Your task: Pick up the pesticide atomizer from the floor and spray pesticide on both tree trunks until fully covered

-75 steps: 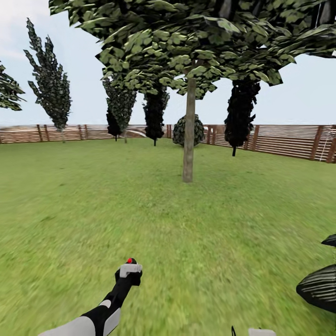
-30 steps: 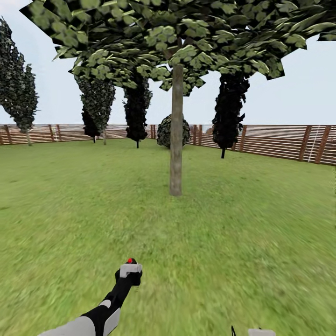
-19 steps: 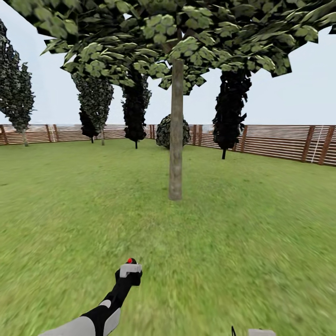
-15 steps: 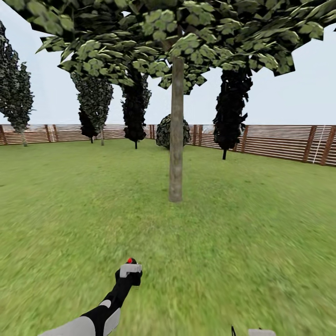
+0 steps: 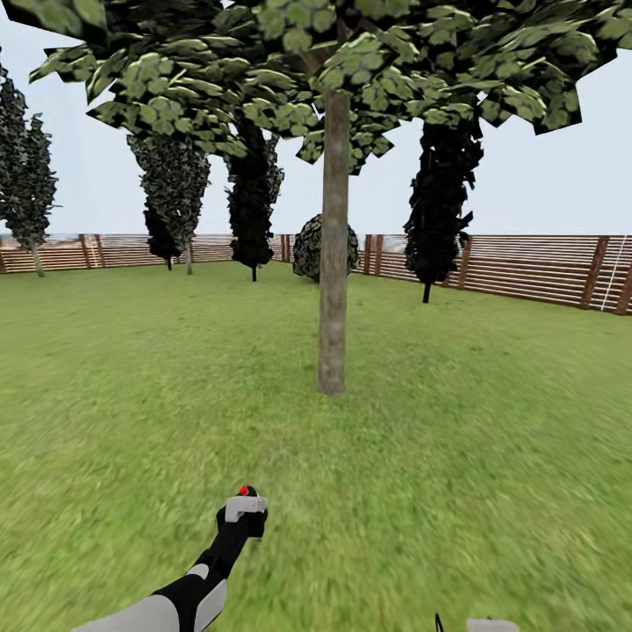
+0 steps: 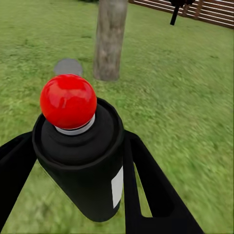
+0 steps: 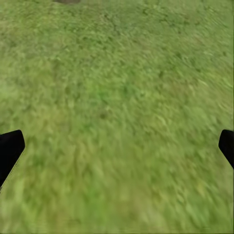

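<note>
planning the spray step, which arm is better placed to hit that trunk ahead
Left. The left gripper is shut on the pesticide atomizer, held out toward the tree trunk. The right gripper is open over grass.

Brown horizontal-slat wooden fence (image 5: 527, 268) runs along the far edge, well beyond the left claw (image 5: 244, 513). Narrow dark columnar trees (image 5: 253, 211) stand before it. Rounded dark-green shrub (image 5: 316, 250) sits at the fence corner. Pale blue sky (image 5: 562, 184) above.
</note>
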